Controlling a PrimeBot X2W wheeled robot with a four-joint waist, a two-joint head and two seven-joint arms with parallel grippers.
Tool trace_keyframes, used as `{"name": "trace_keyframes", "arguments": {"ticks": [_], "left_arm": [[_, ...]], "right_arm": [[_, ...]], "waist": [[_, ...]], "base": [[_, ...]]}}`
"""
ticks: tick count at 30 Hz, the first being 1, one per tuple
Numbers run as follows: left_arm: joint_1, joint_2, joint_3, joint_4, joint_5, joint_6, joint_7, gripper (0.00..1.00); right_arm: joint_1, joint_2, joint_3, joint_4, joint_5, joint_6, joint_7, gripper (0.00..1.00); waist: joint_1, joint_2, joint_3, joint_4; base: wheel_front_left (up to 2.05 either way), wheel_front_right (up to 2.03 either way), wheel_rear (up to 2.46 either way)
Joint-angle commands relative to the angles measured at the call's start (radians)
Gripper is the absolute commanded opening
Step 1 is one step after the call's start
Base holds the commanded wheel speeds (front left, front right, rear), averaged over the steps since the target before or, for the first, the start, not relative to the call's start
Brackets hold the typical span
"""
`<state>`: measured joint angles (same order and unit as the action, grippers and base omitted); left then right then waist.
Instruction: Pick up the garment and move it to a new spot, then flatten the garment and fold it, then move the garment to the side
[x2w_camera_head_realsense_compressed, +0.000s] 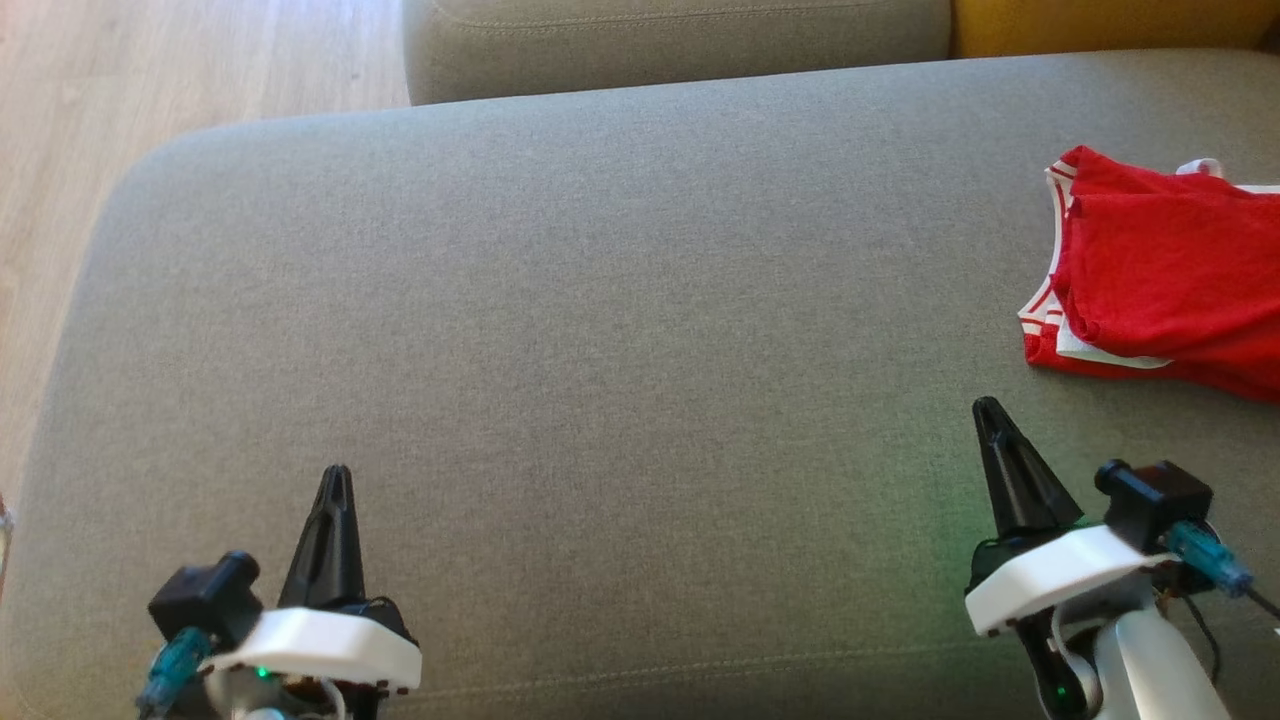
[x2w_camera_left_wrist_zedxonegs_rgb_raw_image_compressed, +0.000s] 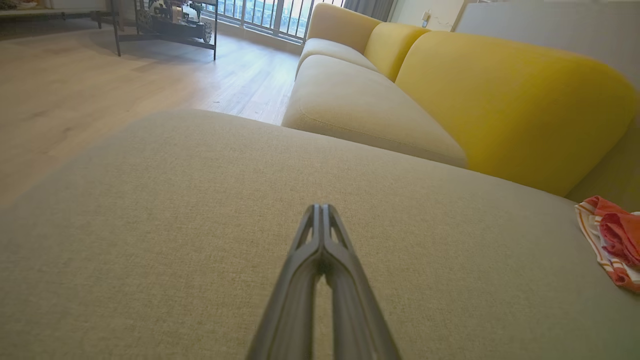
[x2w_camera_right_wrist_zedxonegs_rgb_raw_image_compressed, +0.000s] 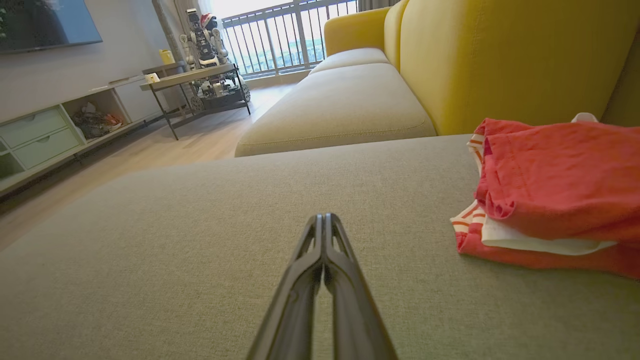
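Garment (x2w_camera_head_realsense_compressed: 1165, 270) lies folded in a red stack at the right edge of the cushion (x2w_camera_head_realsense_compressed: 600, 300), while our left gripper (x2w_camera_head_realsense_compressed: 336, 473) and right gripper (x2w_camera_head_realsense_compressed: 987, 406) hang closed and empty, apart from it — so we judge pick, fold and move-aside done, nothing left.

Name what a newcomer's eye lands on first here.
The red garment with white trim lies folded in a stack at the right side of the grey cushion, bright yellow backrest beyond it. The left gripper and right gripper, both shut, point across bare cushion, holding nothing.
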<state>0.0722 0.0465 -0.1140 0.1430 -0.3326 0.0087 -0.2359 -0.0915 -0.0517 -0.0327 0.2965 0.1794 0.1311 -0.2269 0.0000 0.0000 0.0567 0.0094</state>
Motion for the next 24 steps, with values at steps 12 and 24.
{"name": "trace_keyframes", "arguments": {"ticks": [12,24], "left_arm": [[-0.058,0.014,0.022,-0.011,-0.154,-0.018,0.031,0.00],[-0.072,0.020,0.037,0.002,-0.292,-0.032,0.061,0.00]], "right_arm": [[-0.035,0.000,-0.013,-0.039,0.165,0.000,0.039,0.00],[-0.033,0.000,-0.021,-0.040,0.312,0.000,0.074,0.00]], "waist": [[0.0000,0.0000,-0.006,-0.001],[0.0000,0.0000,-0.011,-0.002]], "base": [[0.00,0.00,0.00],[0.00,0.00,0.00]]}}
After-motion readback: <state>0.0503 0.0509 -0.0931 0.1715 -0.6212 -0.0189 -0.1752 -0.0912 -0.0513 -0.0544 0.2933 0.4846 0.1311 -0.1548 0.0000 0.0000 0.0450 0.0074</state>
